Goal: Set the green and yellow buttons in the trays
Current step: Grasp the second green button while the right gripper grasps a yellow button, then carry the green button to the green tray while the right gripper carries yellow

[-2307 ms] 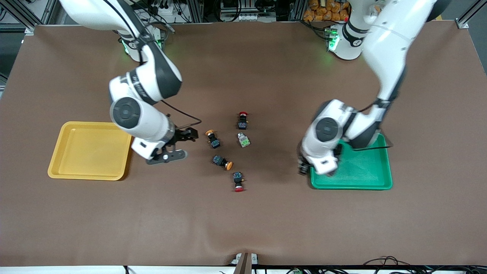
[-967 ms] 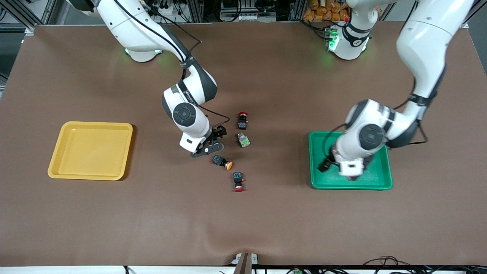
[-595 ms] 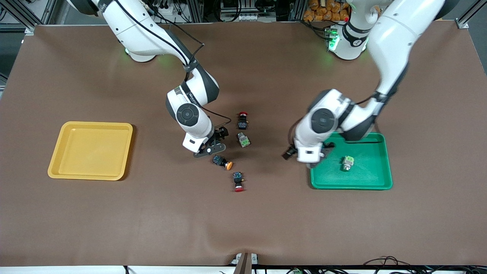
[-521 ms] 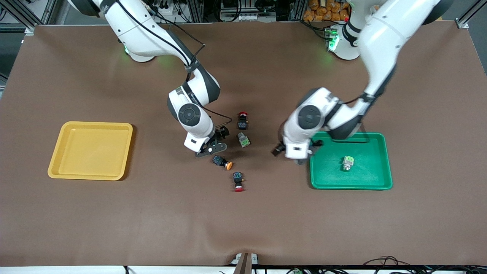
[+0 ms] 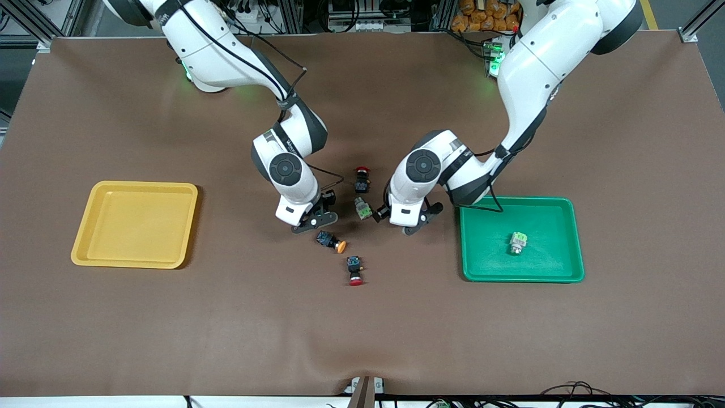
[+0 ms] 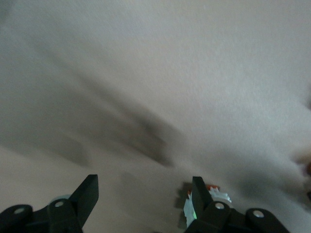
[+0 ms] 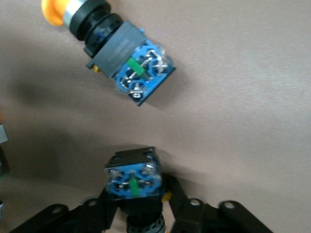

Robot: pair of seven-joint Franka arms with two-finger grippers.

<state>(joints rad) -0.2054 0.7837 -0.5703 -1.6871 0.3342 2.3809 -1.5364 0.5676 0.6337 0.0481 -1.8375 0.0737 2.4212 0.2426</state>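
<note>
My right gripper point(image 5: 315, 217) is down at the table, shut on a black-bodied yellow button point(image 7: 133, 180); its cap is hidden. A second yellow button point(image 5: 331, 242) lies just nearer the camera and also shows in the right wrist view point(image 7: 127, 62). My left gripper point(image 5: 405, 220) is open and empty, low beside a whitish-green button point(image 5: 363, 209) on the mat. In the left wrist view that button point(image 6: 219, 197) shows beside one finger, outside the gap of the gripper point(image 6: 143, 187). Another green button point(image 5: 516, 242) lies in the green tray point(image 5: 546, 262). The yellow tray point(image 5: 136, 226) holds nothing.
Two red-capped black switches lie on the brown mat: one point(image 5: 361, 178) just farther from the camera than the loose green button, one point(image 5: 354, 269) nearer the camera than the yellow buttons. Both arms' hands crowd the cluster at the table's middle.
My left gripper left a green button in the green tray and moved to the middle, beside the other green button. My right gripper came from near the yellow tray and closed on a yellow button.
</note>
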